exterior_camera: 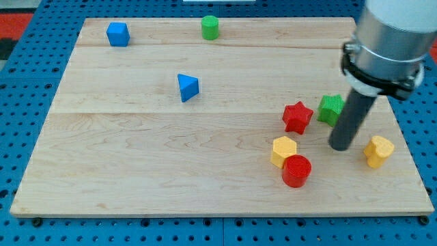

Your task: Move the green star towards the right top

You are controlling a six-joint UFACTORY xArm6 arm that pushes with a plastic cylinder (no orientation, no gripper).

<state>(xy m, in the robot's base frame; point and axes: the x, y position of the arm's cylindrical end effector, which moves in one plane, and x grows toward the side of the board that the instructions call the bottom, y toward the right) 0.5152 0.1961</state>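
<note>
The green star [330,108] lies at the view's right, partly hidden behind my rod. My tip [340,146] rests on the board just below and slightly right of the green star, close to it. A red star [297,117] sits just left of the green star. Whether the rod touches the green star I cannot tell.
A yellow hexagon [283,151] and a red cylinder [296,171] lie below the red star. A yellow block [378,151] sits right of my tip. A blue triangle [187,87] is mid-board, a blue cube [118,34] and green cylinder [209,28] near the top. The wooden board [136,164] ends close on the right.
</note>
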